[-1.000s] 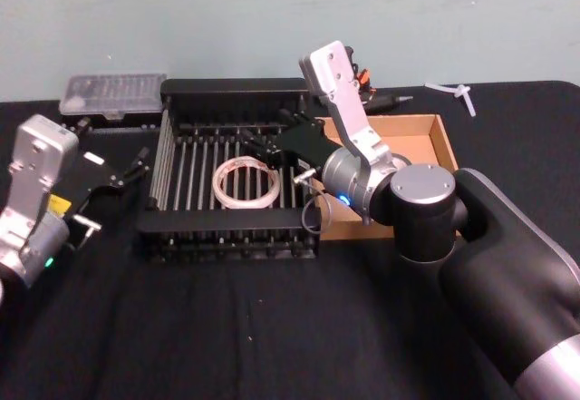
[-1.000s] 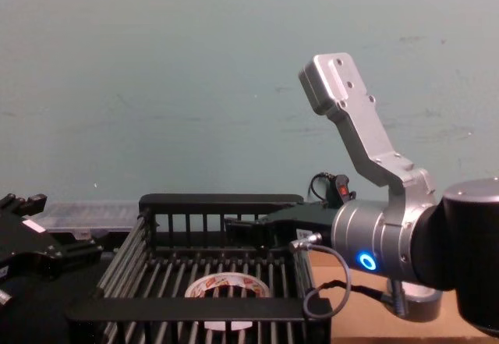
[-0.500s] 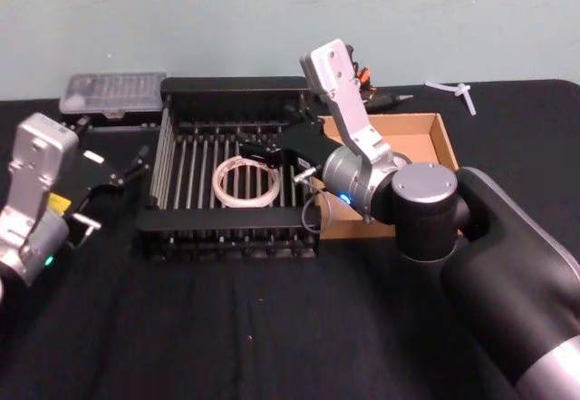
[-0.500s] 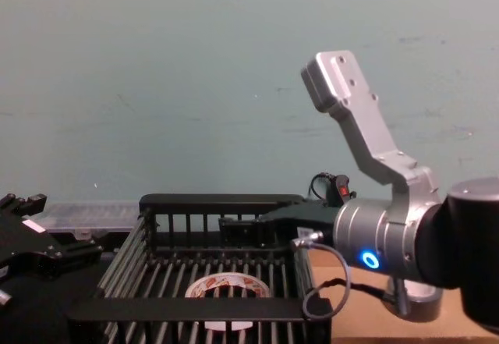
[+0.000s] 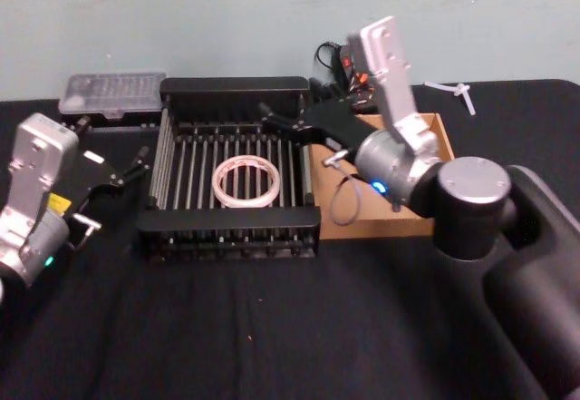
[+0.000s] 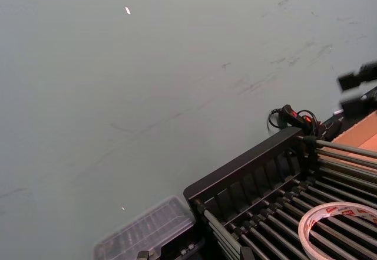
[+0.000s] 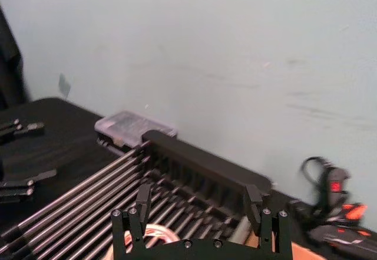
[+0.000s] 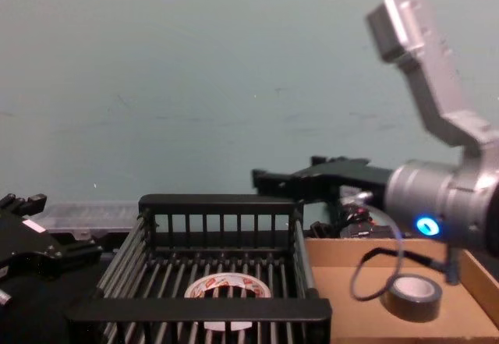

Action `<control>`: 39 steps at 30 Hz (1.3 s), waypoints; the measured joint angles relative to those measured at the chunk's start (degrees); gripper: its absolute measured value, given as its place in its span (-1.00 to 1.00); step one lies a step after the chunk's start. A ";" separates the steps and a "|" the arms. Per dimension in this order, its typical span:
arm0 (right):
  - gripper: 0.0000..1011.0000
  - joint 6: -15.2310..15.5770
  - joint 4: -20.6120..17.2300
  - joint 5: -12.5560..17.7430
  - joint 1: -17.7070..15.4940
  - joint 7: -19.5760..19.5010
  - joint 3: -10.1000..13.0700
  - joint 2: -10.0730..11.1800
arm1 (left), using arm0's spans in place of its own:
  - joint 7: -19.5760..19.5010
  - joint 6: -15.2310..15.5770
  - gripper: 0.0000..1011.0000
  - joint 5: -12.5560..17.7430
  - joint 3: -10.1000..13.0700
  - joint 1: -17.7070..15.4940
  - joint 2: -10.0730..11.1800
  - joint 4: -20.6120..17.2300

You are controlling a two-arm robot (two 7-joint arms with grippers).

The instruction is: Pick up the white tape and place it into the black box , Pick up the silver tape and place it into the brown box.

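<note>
white tape point(image 5: 245, 182) flat on black box point(image 5: 234, 87) floor, silver tape point(image 8: 412, 298) in brown box point(image 8: 343, 297) right of the black box, right gripper point(image 5: 276, 117) fingers spread, empty, above black box's far right corner, left gripper point(image 5: 136, 166) parked left of black box, its jaws open

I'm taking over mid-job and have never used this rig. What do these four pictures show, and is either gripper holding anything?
You are seeing a two-armed robot from its head, chest and both wrists. On the black table, the flat white tape roll with red print lies in the black slatted crate. The small grey-silver tape roll sits in the shallow brown cardboard tray beside it. The right gripper hangs open and empty above the crate's far right corner. The left gripper waits open left of the crate. A clear plastic case lies behind.
</note>
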 joint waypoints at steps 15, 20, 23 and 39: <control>0.98 -4.24 -10.05 1.59 -9.50 -2.23 7.27 5.99 | 0.00 0.00 0.98 0.00 0.00 0.00 0.00 0.00; 0.98 -6.32 -10.99 1.09 -12.40 -2.53 8.81 7.38 | 0.00 0.00 0.98 0.00 0.00 0.00 0.00 0.00; 0.98 -7.92 -11.19 0.24 -14.52 -2.80 9.74 8.19 | 0.00 0.00 0.98 0.00 0.00 0.00 0.00 0.00; 0.98 -9.24 -7.29 -2.73 -16.78 -3.68 10.83 7.17 | 0.00 0.00 0.98 0.00 0.00 0.00 0.00 0.00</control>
